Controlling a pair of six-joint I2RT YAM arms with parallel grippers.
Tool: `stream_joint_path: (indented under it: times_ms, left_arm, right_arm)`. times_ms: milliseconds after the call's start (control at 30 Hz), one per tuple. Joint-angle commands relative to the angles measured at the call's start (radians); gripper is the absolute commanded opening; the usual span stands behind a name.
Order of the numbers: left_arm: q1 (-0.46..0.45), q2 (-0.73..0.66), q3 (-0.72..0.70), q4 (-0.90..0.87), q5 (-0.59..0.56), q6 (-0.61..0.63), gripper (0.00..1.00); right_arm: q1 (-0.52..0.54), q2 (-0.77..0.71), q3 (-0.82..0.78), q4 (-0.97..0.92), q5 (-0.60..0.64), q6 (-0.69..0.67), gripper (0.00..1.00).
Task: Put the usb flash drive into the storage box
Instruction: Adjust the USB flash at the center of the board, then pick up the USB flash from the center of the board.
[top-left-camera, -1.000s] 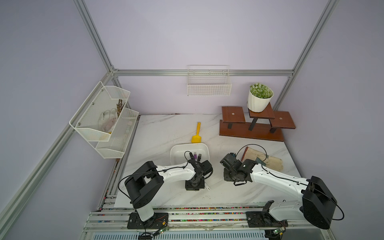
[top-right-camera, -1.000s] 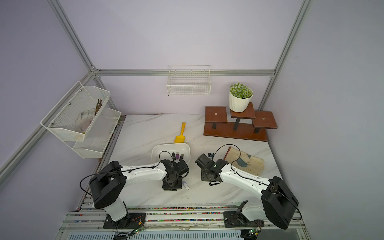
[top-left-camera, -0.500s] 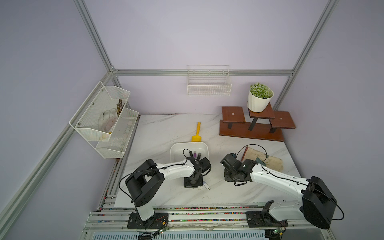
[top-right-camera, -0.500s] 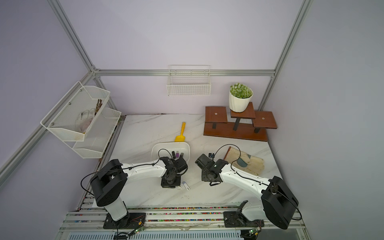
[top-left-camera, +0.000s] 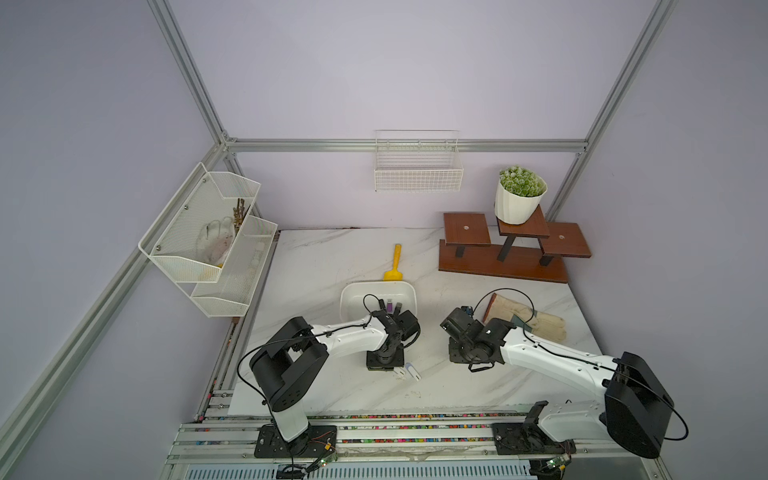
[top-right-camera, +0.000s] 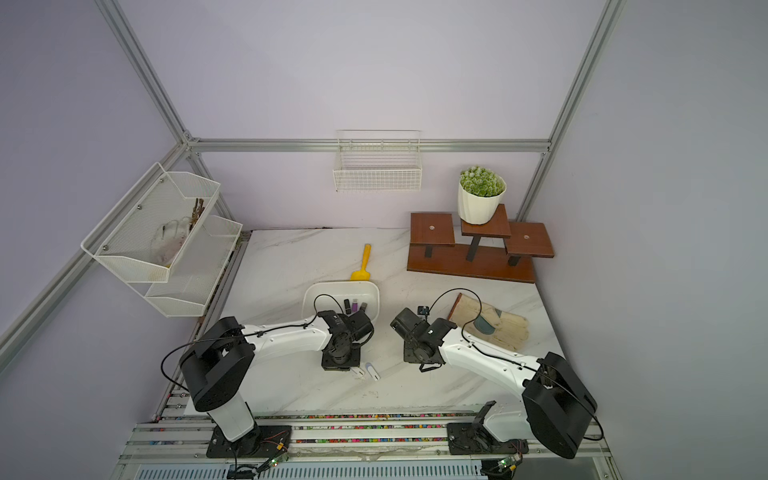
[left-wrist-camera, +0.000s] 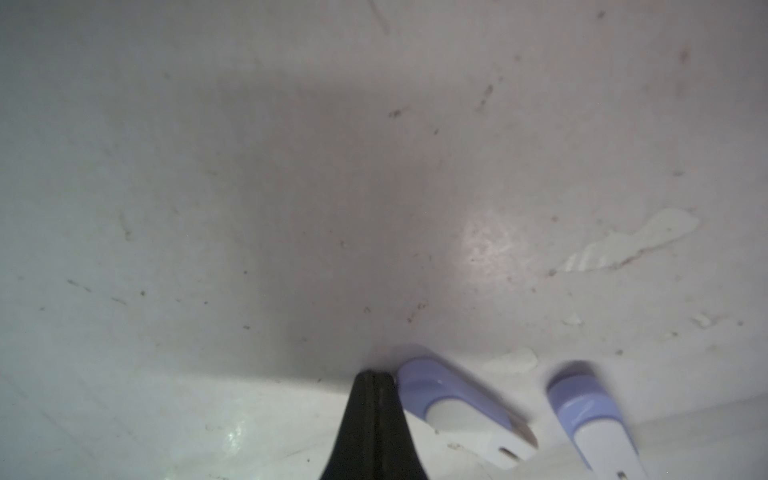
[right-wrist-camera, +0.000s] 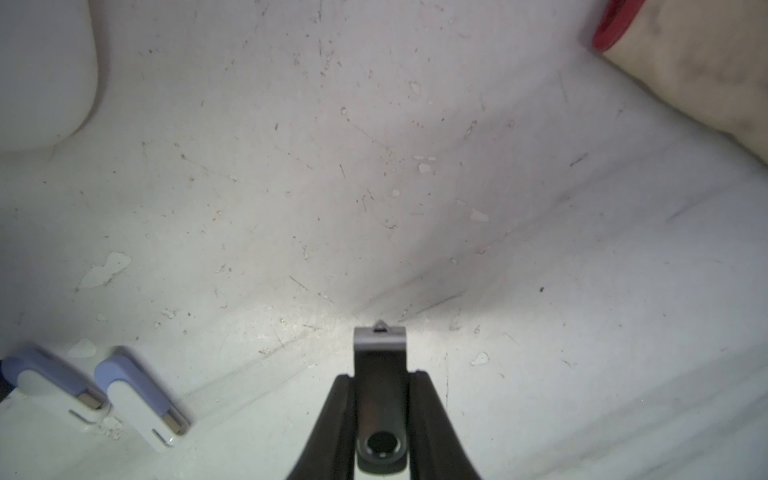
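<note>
Nearest: two white-lilac flash drives flat on table, showing more fully after left gripper's slight shift; shut tight, empty, just beside one. Probably a missed grab. Right gripper clamped on grey flash drive, low, short of box. Farther, inside box: three drives. Six drives, one box.

Left claw closed, right claw clamping flash drive
</note>
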Motion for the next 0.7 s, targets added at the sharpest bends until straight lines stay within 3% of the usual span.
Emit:
stream_joint_path:
  times_ms: [0,300,433,533,667]
  left_arm:
    - [-0.004,-0.033,0.008,0.086,0.000,0.014,0.00]
    - [-0.014,-0.040,0.019,0.099,-0.042,0.013,0.00]
    - [-0.028,-0.061,0.084,-0.044,-0.068,-0.011,0.01]
    - [-0.056,-0.084,0.116,-0.125,-0.136,-0.053,0.14]
    - [-0.068,-0.107,0.089,-0.073,-0.129,-0.087,0.34]
  right_arm:
    - [-0.007,-0.015,0.009,-0.022,0.022,-0.007,0.00]
    - [-0.007,-0.018,0.012,-0.019,0.021,-0.011,0.00]
    - [-0.007,-0.024,0.013,-0.026,0.024,-0.011,0.00]
    - [-0.007,-0.023,0.015,-0.022,0.024,-0.016,0.00]
    - [-0.006,-0.015,0.022,-0.018,0.018,-0.022,0.00]
